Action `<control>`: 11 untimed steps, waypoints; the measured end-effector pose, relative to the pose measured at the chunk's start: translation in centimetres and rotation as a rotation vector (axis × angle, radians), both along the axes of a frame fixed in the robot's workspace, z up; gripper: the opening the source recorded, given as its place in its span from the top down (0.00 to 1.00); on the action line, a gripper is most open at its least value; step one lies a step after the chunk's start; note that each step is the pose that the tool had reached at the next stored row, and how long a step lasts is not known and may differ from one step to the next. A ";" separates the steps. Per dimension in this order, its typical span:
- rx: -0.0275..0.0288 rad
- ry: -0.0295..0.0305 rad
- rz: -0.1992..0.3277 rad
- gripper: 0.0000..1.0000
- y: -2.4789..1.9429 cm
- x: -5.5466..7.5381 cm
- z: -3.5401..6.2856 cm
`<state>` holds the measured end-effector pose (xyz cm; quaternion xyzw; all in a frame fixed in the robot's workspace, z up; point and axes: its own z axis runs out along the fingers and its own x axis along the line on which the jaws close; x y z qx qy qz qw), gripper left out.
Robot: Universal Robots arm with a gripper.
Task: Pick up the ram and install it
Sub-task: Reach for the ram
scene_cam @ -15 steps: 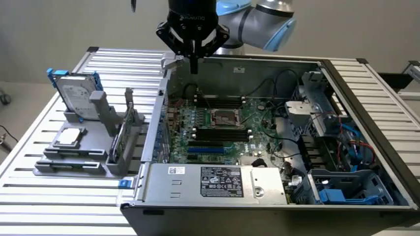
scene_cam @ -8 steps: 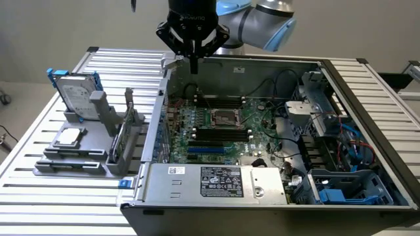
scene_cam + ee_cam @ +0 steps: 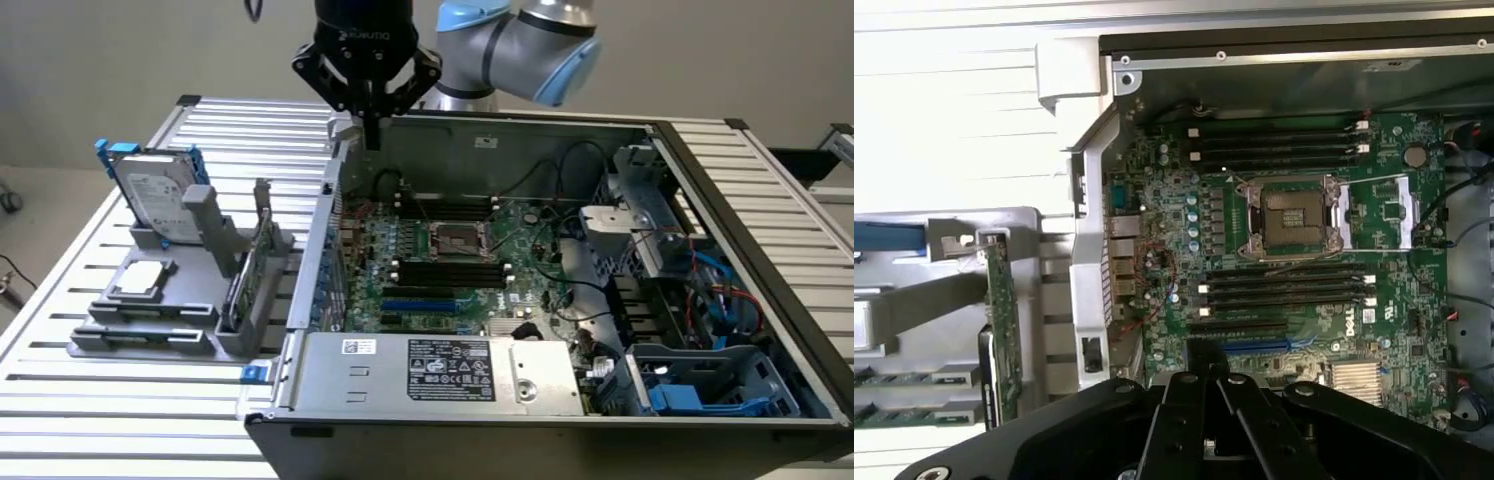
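While your jaws are pressed together, the thin green ram stick (image 3: 899, 378) beside the grey case (image 3: 561, 140) looks light, brittle: pinch its edges.

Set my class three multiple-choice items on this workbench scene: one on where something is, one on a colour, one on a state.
1. Where is the hard drive?
A held by the arm
B standing in the grey rack, at the exterior view's left of the case
C lying on the floor

2. What colour is the motherboard?
A green
B red
C white

3. How do the fingers stand?
A spread wide
B clamped on a cable
C shut, with nothing between them

Answers:
1 B, the drive stands in the rack beside the case.
2 A, the board is green in both views.
3 C, the fingers meet above the motherboard and hold nothing.
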<state>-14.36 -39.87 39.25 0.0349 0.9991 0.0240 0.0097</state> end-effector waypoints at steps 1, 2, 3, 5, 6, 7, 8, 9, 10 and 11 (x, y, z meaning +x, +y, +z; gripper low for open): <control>0.0000 0.0000 0.000 0.89 0.00 -0.5 0.00; 0.0000 0.0000 0.000 0.89 0.00 -0.9 0.00; 0.0000 0.0000 0.000 0.89 0.00 -1.4 0.00; 0.0000 0.0001 0.000 0.89 0.00 -2.3 -0.01; 0.0000 0.0001 0.000 0.89 0.00 -2.7 -0.02; 0.0000 0.0000 0.000 0.89 0.00 -3.2 -0.03; 0.0000 0.0001 0.000 0.89 0.00 -3.7 -0.03; 0.0000 0.0000 0.000 0.89 0.00 -4.1 -0.04; 0.0000 0.0000 0.000 0.89 0.00 -4.6 -0.05; 0.0000 0.0001 0.000 0.89 0.00 -5.0 -0.06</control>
